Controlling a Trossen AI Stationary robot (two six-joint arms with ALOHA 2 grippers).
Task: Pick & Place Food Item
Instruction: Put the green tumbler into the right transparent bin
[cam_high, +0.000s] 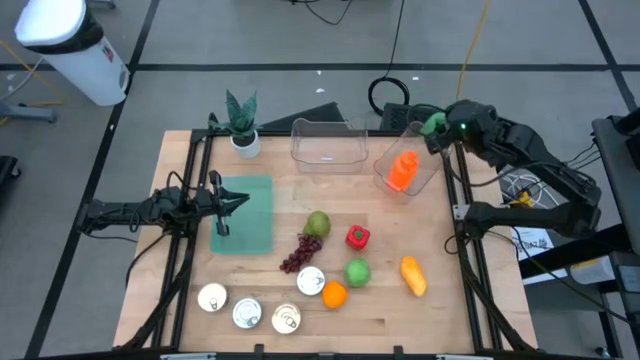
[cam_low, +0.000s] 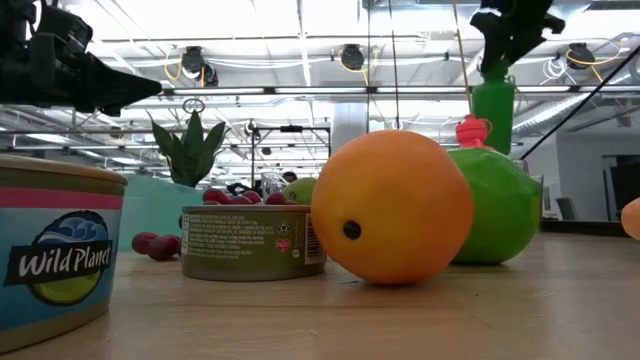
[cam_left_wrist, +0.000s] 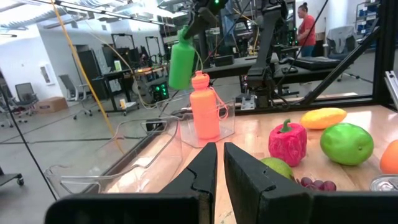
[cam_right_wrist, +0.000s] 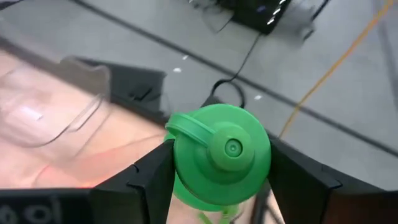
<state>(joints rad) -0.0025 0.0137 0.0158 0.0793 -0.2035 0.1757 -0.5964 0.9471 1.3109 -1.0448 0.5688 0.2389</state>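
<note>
My right gripper is shut on a green bottle with a flip cap. It holds the bottle in the air at the table's far right corner. Just below it an orange bottle stands inside a tilted clear container. The left wrist view shows the green bottle above and beside the orange bottle. My left gripper waits shut and level over a teal mat at the table's left, touching nothing. My right gripper pinches the green bottle's cap between its two fingers. One finger sits on either side. The fingers slant down from the table's far right. The bottle hangs roughly upright, clear of the table and the container.
A second clear container and a potted plant stand at the far edge. In the middle lie a pear, grapes, a red pepper, a green fruit, an orange and a yellow fruit. Several cans stand near the front.
</note>
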